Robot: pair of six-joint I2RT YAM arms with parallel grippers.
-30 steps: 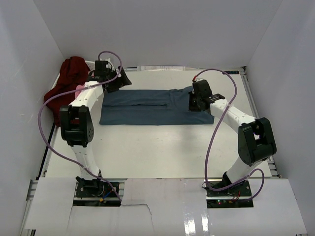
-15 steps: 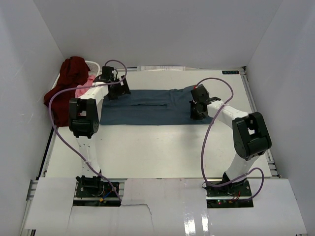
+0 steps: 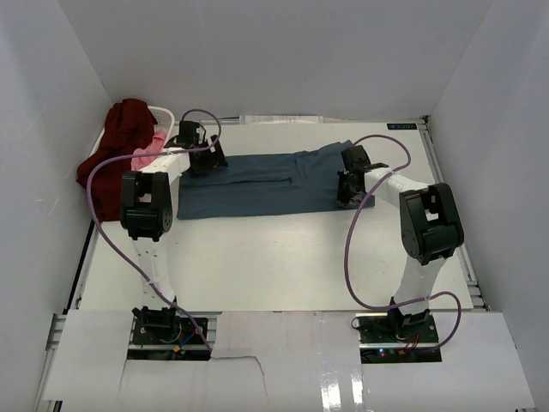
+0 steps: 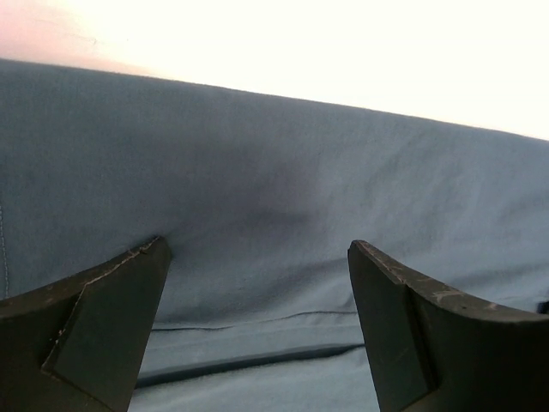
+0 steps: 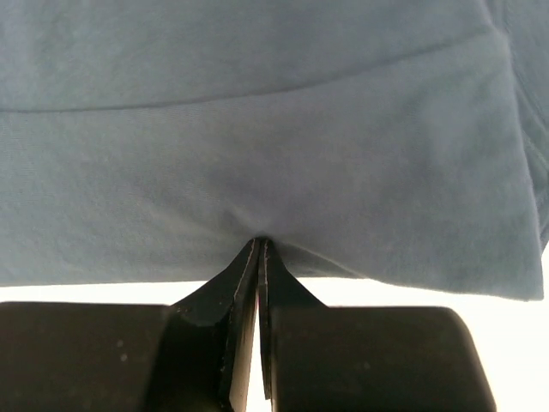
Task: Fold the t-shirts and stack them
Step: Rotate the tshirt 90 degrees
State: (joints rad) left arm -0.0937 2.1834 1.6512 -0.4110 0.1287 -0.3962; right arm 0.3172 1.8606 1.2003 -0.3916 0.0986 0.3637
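A dusty teal-blue t-shirt point(image 3: 266, 184) lies flat across the middle of the table, folded into a long strip. My left gripper point(image 3: 208, 159) hovers over its left end, jaws wide open, with only cloth point(image 4: 257, 154) and a seam below the left gripper point(image 4: 257, 249). My right gripper point(image 3: 350, 184) is at the shirt's right end, shut on its edge. The cloth point(image 5: 257, 129) puckers where the right gripper point(image 5: 259, 240) pinches it. A dark maroon t-shirt point(image 3: 120, 137) and a pink one point(image 3: 147, 156) are heaped at the far left.
A white laundry basket point(image 3: 163, 112) stands at the back left under the maroon and pink shirts. White walls close in the table on three sides. Purple cables loop off both arms above the table.
The left arm has drawn upright and its gripper has shifted slightly at the shirt's left end. The right arm has swung in, and the shirt's right end has bunched and shifted toward the back.
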